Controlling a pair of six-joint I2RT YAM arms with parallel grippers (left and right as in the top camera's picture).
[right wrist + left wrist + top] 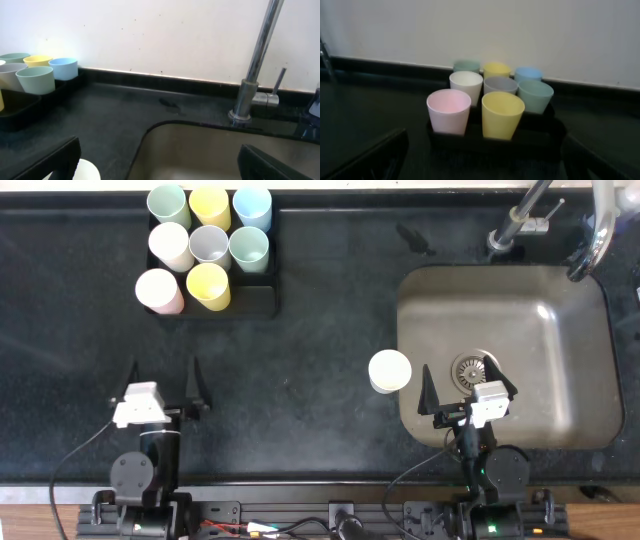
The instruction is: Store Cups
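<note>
Both grippers have their fingers spread wide and hold nothing. The left gripper point(165, 370) sits at the lower left over the dark counter point(330, 330), and the right gripper point(457, 370) sits at the lower right, by the left edge of the sink point(560, 380). One white cup point(390, 370) stands on the counter just left of the right gripper, and eight more cups point(209, 245) stand in the black tray point(262, 302) at the upper left.

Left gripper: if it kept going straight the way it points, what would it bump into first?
Probably the white wall behind the black tray, passing above the cups. The left gripper faces them across counter.
</note>
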